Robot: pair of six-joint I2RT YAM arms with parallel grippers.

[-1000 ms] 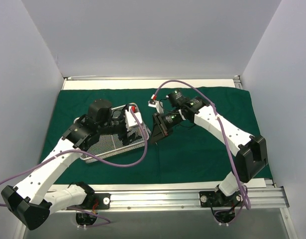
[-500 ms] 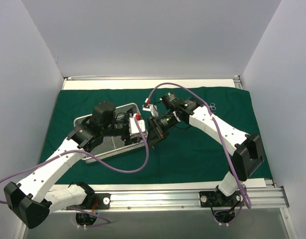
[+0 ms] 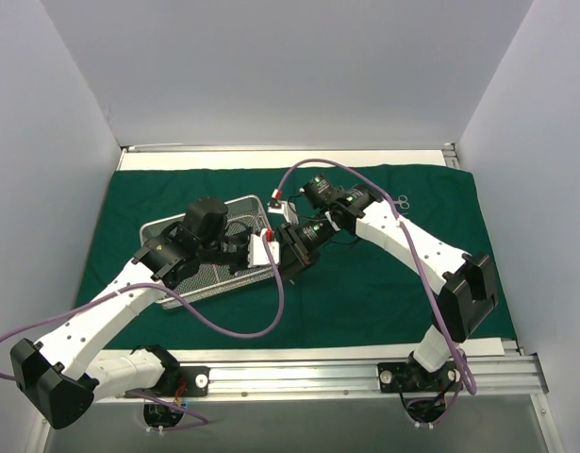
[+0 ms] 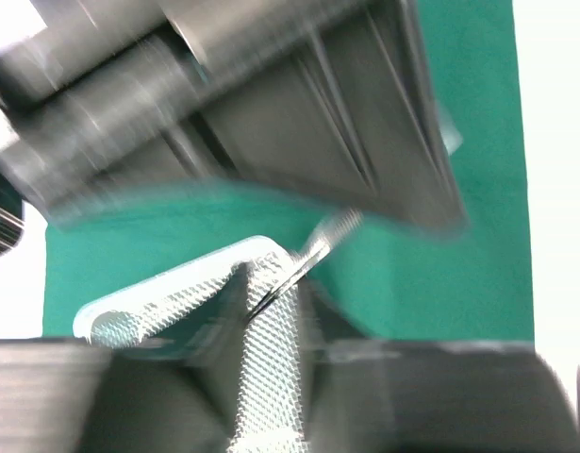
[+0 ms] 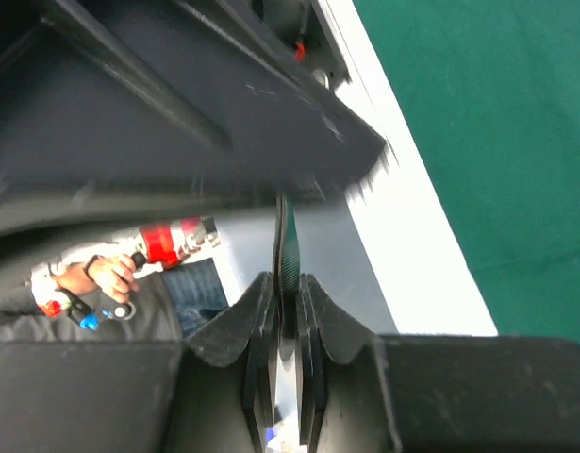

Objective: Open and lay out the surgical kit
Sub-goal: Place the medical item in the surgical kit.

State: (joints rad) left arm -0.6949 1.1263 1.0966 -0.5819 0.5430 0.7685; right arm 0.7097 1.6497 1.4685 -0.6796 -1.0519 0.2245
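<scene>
Right gripper (image 5: 285, 283), closed on a thin metal instrument (image 5: 286, 241), is working just beside the left gripper (image 4: 269, 326), which is at the same instrument above the rectangular silver wire-mesh tray (image 3: 223, 272) lying on the dark green cloth drape (image 3: 365, 293): crowding 2 grippers is probably risking collision, or the instrument snagging mesh and slipping.

The left arm (image 3: 103, 316) and right arm (image 3: 414, 242) had white shells with black joint housings and black elbow blocks. A purple cable (image 3: 259, 323) looped along each, ending by a small red connector (image 3: 267, 235) near the wrist. The fingers (image 5: 240, 332) were matte black with ribbed sides.
</scene>
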